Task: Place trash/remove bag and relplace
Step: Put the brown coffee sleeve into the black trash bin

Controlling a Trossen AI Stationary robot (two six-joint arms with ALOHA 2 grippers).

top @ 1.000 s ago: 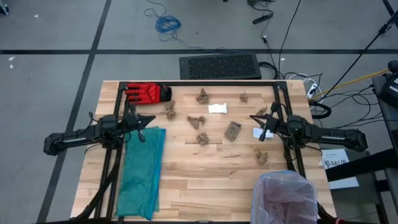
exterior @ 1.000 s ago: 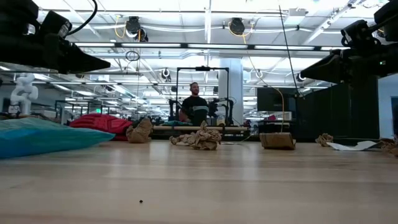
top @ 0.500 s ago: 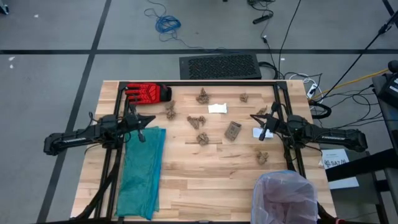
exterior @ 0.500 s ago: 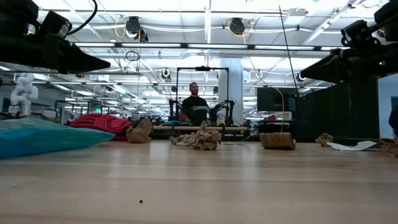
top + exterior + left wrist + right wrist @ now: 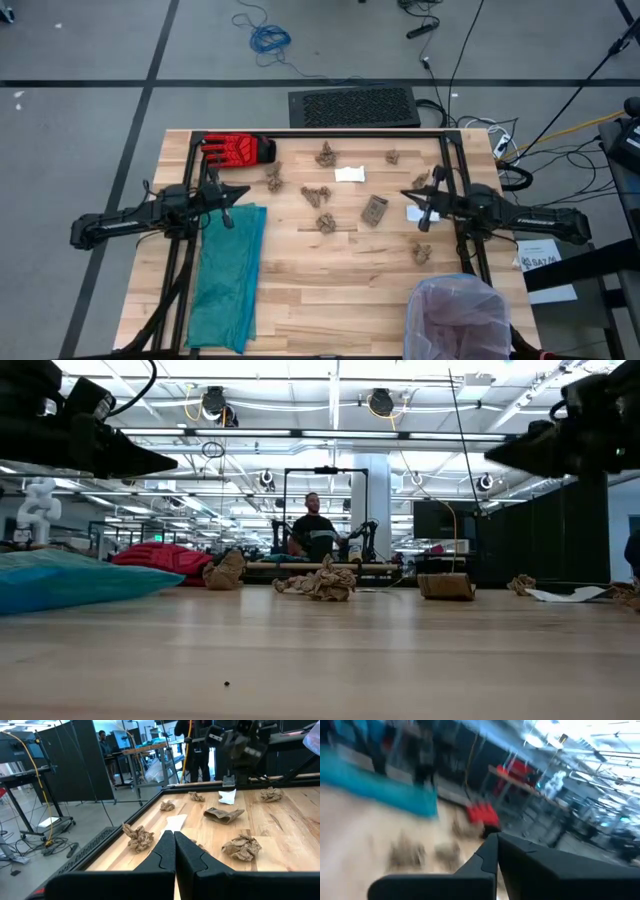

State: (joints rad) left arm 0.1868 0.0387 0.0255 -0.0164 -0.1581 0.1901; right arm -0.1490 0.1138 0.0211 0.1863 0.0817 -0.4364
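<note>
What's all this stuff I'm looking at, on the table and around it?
Table: one, pale wood, centre.
Wads: about eight, brown crumpled paper, scattered over the far half of the table.
Scraps: two, white, among the wads.
Liner: one, pale translucent, in a bin at the table's near right corner.
Glove: one, red, far left corner.
Teal bag: one, lying flat along the left side.
Mat: one, black, on the floor beyond the table.
Cable: one, blue, coiled on the floor.
People: at least two, dark tops, around the room.
Left gripper: shut, above the teal bag's far end.
Right gripper: shut, above the right-hand scrap.
</note>
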